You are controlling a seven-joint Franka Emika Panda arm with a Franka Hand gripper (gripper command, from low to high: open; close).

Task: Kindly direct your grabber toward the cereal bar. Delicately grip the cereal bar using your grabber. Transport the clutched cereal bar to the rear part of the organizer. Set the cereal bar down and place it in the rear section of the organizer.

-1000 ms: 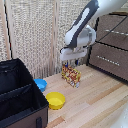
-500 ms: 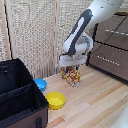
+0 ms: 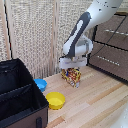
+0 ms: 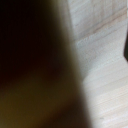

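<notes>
Cereal bar (image 3: 72, 76) is the small box with busy red, yellow and orange print, and it sits directly under the grabber (image 3: 70, 68), whose short dark fingers reach down over its upper part. Its lower edge rests on the wooden table (image 3: 100, 105).

Going across the exterior view from its left: the organizer (image 3: 20, 95) fills the lower corner there, a large black fabric box with soft walls and an inner divider splitting it into sections. Just beside its right side lies a blue bowl (image 3: 40, 84), and a little further toward the exterior view's right sits a yellow bowl (image 3: 55, 100), close to the blue one but apart from it. Next comes the box in the grabber's reach, well apart from the organizer and behind the yellow bowl. Above it the pale blocky head joins the white arm (image 3: 92, 17), which rises toward the upper corner on the exterior view's right. A dark cabinet (image 3: 112, 47) with drawer fronts stands on that side, against a pale ribbed wall (image 3: 35, 30).

The jaws are open around the printed box, not gripping its top, though the gap itself is small and soft in the picture.

The wrist view is mostly a dark blur; pale wood grain (image 4: 102, 60) shows beside it, and nothing else there can be made out.
</notes>
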